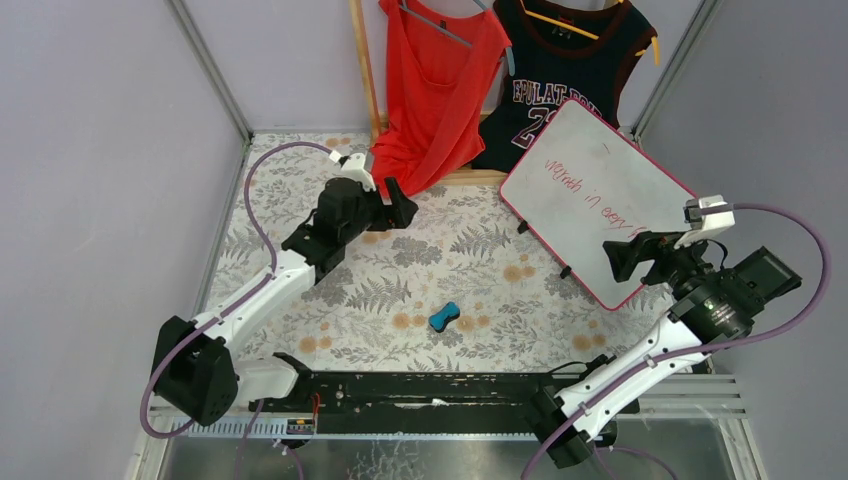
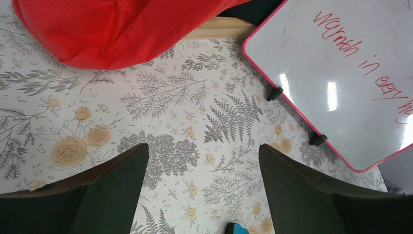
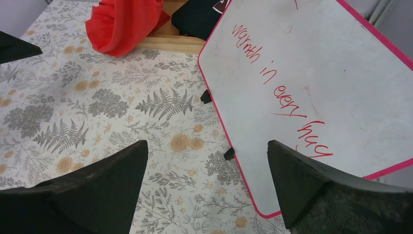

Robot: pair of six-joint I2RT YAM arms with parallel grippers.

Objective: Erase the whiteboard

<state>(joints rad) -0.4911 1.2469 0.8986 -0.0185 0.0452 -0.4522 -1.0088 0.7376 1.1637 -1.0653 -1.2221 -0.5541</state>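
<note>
Table (image 1: 440, 270): flower-patterned cloth; both arms are bolted at its near edge.
Whiteboard (image 1: 600, 200): far right of the table, turned cornerwise, pink-red frame, small black feet on its near-left edge resting on the cloth; it appears propped rather than flat.
Clothes: a red top (image 1: 430, 80) and a dark jersey (image 1: 565, 80) hang at the back; the board's far corner overlaps the jersey.
Writing (image 3: 277, 92): red handwriting runs across the board, none of it wiped.
Left pincer (image 1: 405, 205): fingers spread apart, nothing between them, poised over the cloth near the red top's hem.
Right pincer (image 1: 615, 262): fingers wide apart, empty, at the board's near edge.
Eraser (image 1: 444, 318): small blue block lying alone mid-table, well apart from both pincers.
Step in hand: in my judgement, the very start, with no tool taken up.
Next move calls for: one pincer to drop over the eraser, close on it, then carry it to the writing.
View differences: only the overhead camera shows the whole eraser; the left wrist catches a sliver at its bottom edge, and the right wrist misses it but gives the phrase in full.
</note>
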